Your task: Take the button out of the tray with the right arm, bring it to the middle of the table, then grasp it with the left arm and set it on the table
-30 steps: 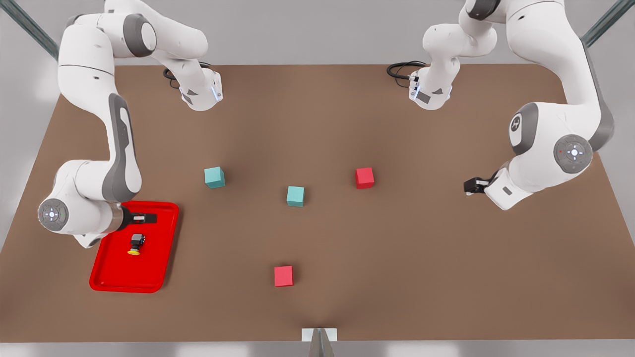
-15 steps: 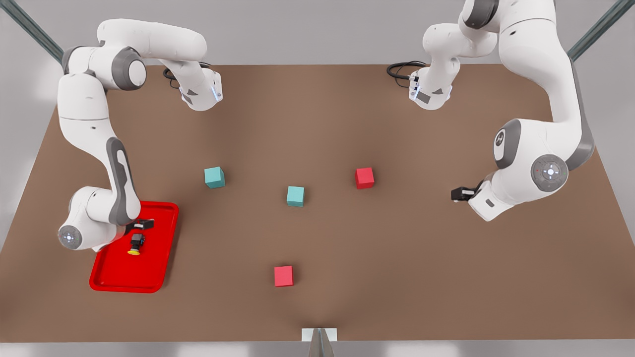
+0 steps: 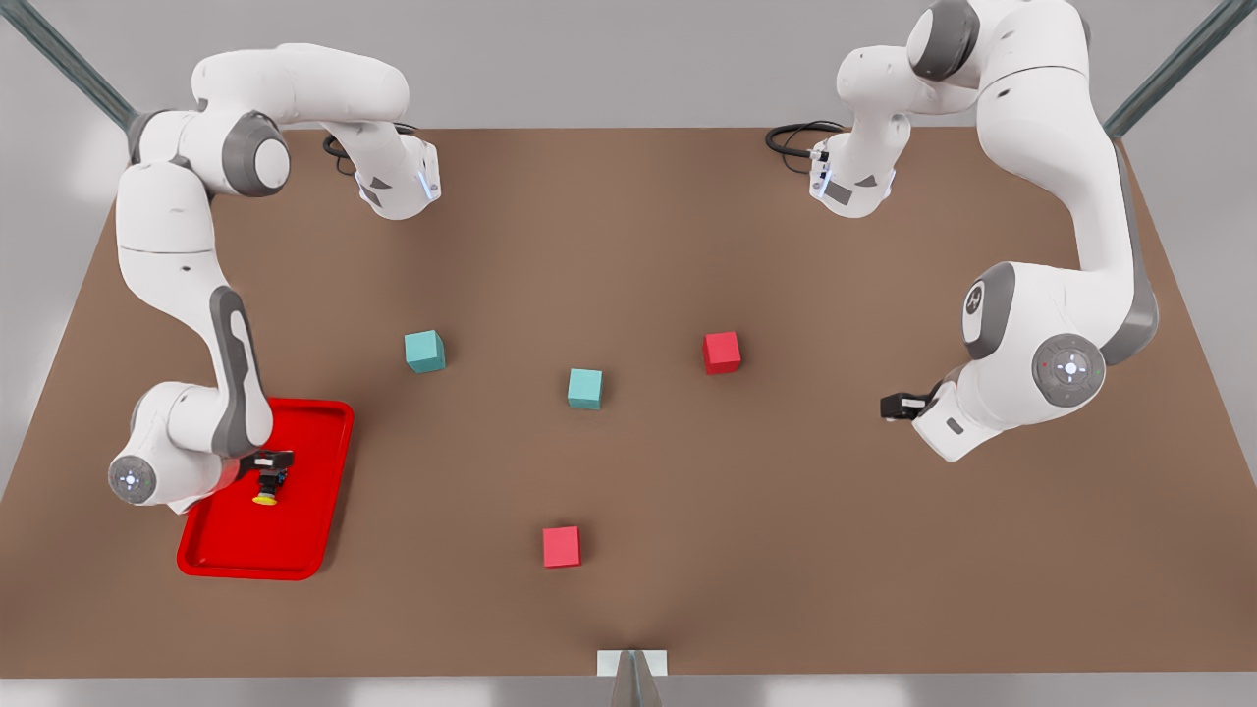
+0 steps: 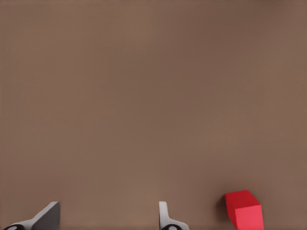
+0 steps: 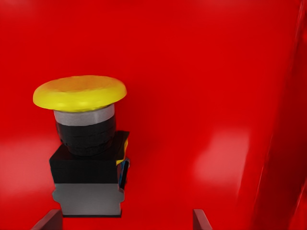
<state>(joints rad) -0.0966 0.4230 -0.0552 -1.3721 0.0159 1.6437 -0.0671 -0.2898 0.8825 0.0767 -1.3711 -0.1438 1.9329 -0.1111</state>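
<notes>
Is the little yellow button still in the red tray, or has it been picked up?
In the tray. The button lies on its side on the floor, the open right gripper beside it.

Right pincer (image 3: 272, 460) over button (image 3: 267, 485) in tray (image 3: 306, 530)

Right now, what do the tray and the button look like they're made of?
The tray: likely glossy red plastic, with soft highlights on its floor in the right wrist view. The button: probably plastic too, with a smooth yellow cap, grey collar and matte black body.

Even, bright overhead light; soft faint shadows under cubes (image 3: 584, 389); glossy sheen on tray (image 5: 225, 158).
</notes>
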